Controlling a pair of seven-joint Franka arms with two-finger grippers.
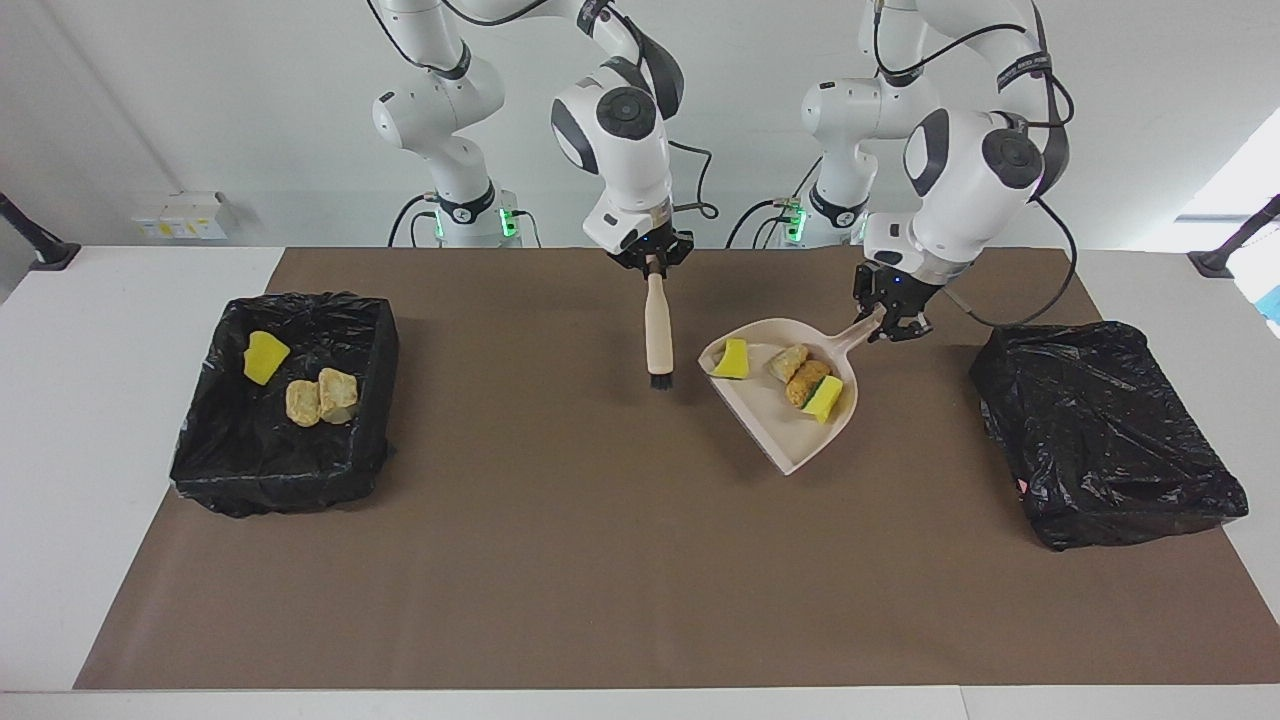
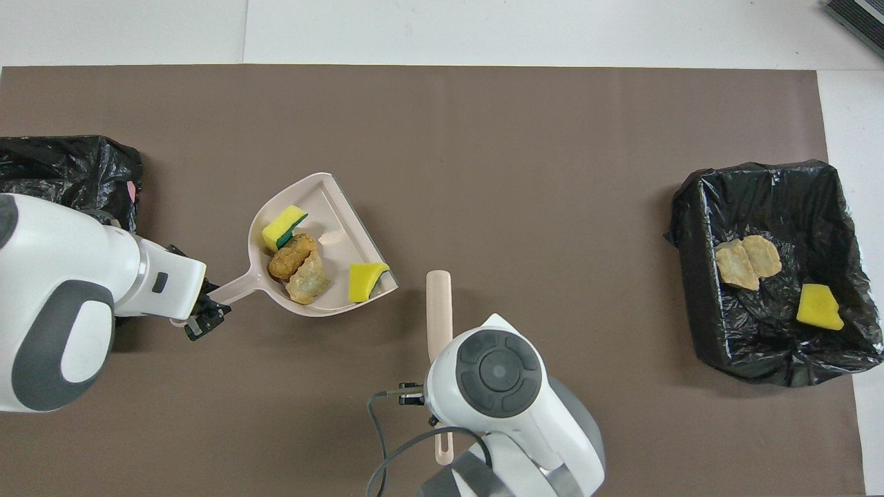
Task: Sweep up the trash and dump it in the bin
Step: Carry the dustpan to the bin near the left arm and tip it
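Observation:
My left gripper [image 1: 893,325] [image 2: 200,319] is shut on the handle of the beige dustpan [image 1: 790,440] [image 2: 330,203], which hangs a little above the mat. In the pan lie several pieces of trash: a yellow sponge chunk [image 1: 733,360] [image 2: 366,281] by the lip, two bread-like lumps [image 1: 797,370] [image 2: 298,266] and a yellow-green sponge [image 1: 825,398] [image 2: 283,226]. My right gripper [image 1: 651,262] is shut on the top of the beige brush [image 1: 658,335] [image 2: 438,310], which hangs bristles down over the mat beside the pan. The open black-lined bin [image 1: 380,330] [image 2: 690,207] stands at the right arm's end.
That bin holds a yellow sponge [image 1: 264,357] [image 2: 818,307] and two bread lumps [image 1: 320,397] [image 2: 748,261]. A second bin covered by a black bag [image 1: 1105,430] [image 2: 62,172] stands at the left arm's end. A brown mat [image 1: 560,560] covers the table's middle.

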